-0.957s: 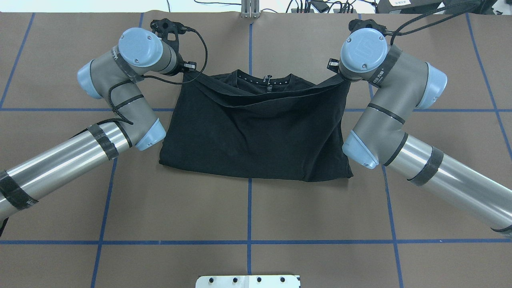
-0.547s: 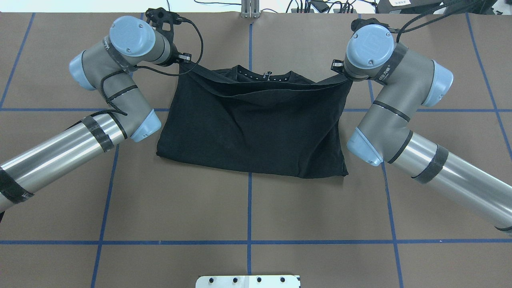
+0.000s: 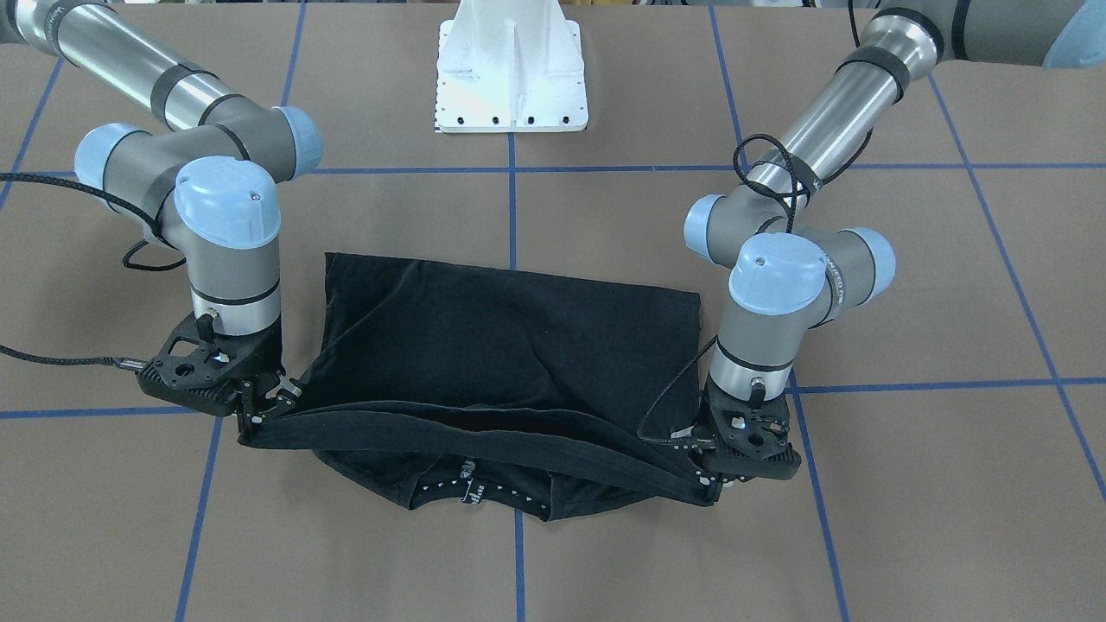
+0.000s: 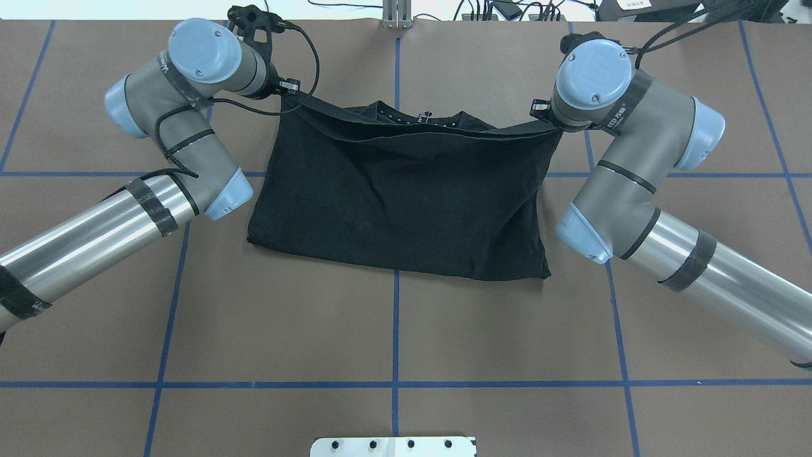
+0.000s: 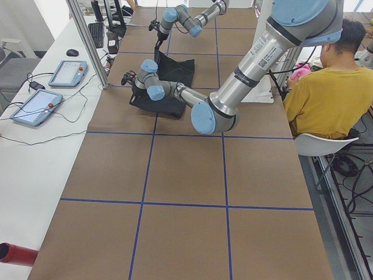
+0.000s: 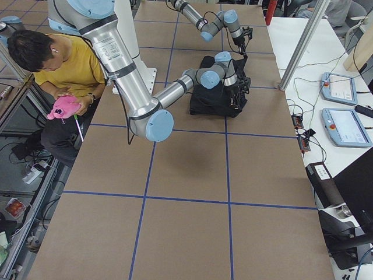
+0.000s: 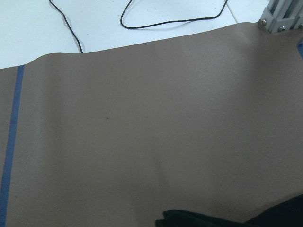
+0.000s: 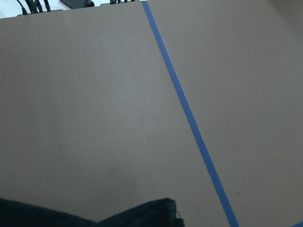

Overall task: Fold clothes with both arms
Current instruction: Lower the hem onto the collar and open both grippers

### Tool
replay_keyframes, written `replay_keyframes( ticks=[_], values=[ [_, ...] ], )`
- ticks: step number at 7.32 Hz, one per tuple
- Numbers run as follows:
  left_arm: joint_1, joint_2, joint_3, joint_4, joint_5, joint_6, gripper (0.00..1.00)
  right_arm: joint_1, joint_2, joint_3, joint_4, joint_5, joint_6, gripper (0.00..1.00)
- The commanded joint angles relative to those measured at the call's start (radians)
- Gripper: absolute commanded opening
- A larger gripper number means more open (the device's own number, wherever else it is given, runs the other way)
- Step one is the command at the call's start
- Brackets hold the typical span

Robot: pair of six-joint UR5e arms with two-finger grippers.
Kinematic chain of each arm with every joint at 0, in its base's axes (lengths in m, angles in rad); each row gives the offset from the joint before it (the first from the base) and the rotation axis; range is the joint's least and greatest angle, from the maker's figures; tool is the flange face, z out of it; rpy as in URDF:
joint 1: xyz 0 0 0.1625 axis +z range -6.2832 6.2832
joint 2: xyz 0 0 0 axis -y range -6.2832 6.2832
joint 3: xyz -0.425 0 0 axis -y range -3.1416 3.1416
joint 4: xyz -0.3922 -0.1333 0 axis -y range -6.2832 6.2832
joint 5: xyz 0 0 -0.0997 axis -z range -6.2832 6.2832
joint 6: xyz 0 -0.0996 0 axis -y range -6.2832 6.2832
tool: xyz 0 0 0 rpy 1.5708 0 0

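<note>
Spanning left gripper (image 3: 710,486) to right gripper (image 3: 257,418), T-shirt (image 3: 518,345) edge

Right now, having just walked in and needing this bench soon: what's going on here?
The robot is folding a black T-shirt on the brown table. The left gripper and the right gripper each pinch one end of a lifted edge, stretched between them just above the collar end. The rest of the shirt lies doubled on the table; the held edge is not yet laid down.
</note>
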Motion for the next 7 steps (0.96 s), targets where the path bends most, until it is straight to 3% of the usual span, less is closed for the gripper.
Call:
replay_keyframes(
  ticks=[1, 2, 4, 6, 7],
  values=[
    [-0.001, 0.001, 0.0, -0.027, -0.003, 0.014, 0.55, -0.002, 0.0, -0.005, -0.001, 0.0, -0.003, 0.99],
    [-0.004, 0.003, -0.011, -0.038, -0.027, 0.084, 1.0, 0.008, 0.006, -0.005, -0.004, 0.018, -0.032, 1.0],
    [-0.008, 0.077, -0.123, -0.039, -0.067, 0.174, 1.0, 0.06, 0.002, 0.024, -0.003, 0.164, -0.124, 1.0],
    [-0.008, 0.264, -0.365, -0.047, -0.19, 0.197, 1.0, 0.061, -0.029, 0.093, -0.001, 0.173, -0.139, 1.0],
    [-0.001, 0.341, -0.458, -0.047, -0.192, 0.177, 1.0, 0.058, -0.058, 0.141, -0.001, 0.173, -0.138, 1.0]
  ],
)
